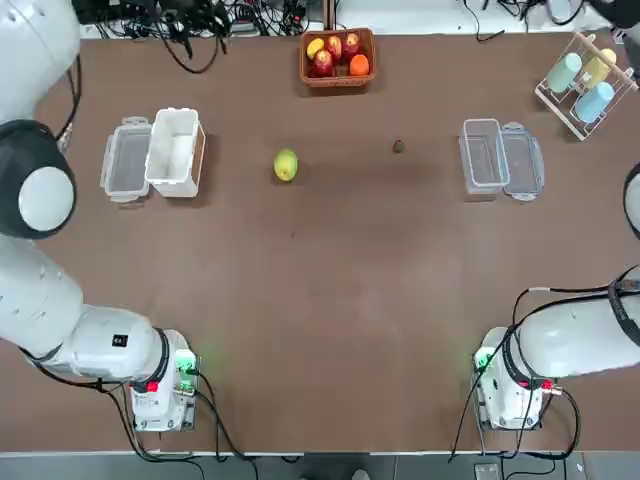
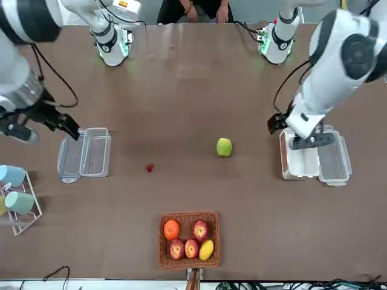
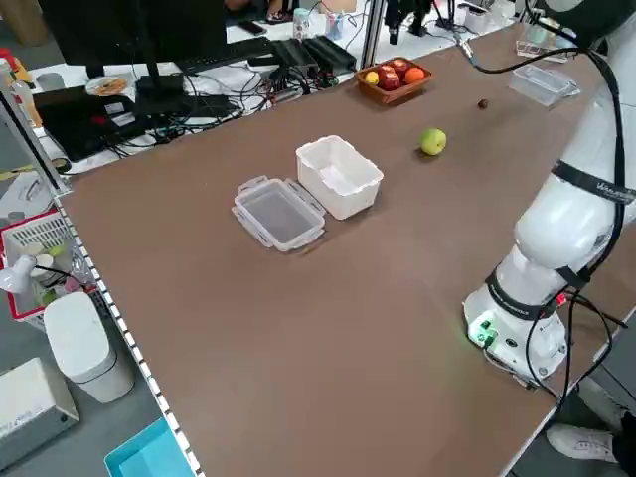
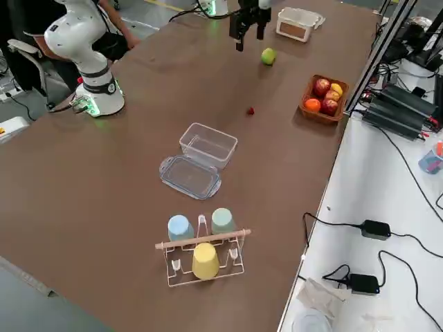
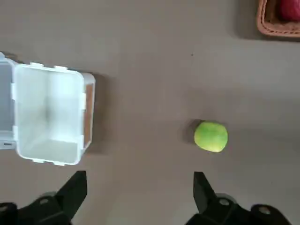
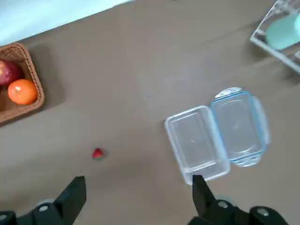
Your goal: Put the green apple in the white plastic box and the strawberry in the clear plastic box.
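Fingers of the left gripper (image 5: 136, 190) spread wide, small round green apple (image 5: 211, 136) ahead, off-centre; centre first, then descend. Right gripper (image 6: 136, 192) hovers open too.

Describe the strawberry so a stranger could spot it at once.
Start at the wicker fruit basket at the table's far edge. Just nearer the robot and toward its right lies the strawberry, alone on bare table between the green apple and the clear plastic box. It is tiny, dark red, much smaller than any other fruit.
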Tool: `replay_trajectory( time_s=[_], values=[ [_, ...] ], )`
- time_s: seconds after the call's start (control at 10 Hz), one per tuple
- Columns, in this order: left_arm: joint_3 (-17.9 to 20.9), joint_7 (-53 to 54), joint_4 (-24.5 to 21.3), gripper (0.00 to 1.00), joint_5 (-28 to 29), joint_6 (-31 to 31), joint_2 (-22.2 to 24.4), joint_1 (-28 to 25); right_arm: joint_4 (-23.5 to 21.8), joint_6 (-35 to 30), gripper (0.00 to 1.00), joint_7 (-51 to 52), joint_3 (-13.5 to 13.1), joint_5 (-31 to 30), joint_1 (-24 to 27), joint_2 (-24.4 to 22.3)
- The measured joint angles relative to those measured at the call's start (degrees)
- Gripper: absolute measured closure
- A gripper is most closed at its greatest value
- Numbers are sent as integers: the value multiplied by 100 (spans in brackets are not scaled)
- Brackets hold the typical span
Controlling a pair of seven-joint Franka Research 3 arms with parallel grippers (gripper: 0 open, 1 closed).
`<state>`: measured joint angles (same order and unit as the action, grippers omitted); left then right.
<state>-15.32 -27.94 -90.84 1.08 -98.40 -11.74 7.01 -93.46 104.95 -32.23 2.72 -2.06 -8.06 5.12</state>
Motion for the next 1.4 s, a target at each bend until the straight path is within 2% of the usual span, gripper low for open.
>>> replay_trajectory(
  time_s=[0.3,0.5,0.9,1.1,1.4],
  values=[
    [-26,-1138,-173,0,375,-687,-680,782,-936,1423,0,-1320,-1,22,-398,608],
    [-29,-1614,-366,1,570,-1246,-1045,1045,-1068,1996,0,-1904,-1,25,-723,1195],
    [-34,-2062,-1747,0,784,-3344,-1144,1116,-1437,3358,0,-2182,6,74,-1227,2087],
    [-56,-2054,-2068,0,786,-3805,-1208,1122,-1677,3653,0,-2179,10,74,-1510,2246],
    [-120,-2042,-2115,0,808,-4224,-1455,1270,-2274,4282,0,-2041,8,70,-1751,2255]
  ],
)
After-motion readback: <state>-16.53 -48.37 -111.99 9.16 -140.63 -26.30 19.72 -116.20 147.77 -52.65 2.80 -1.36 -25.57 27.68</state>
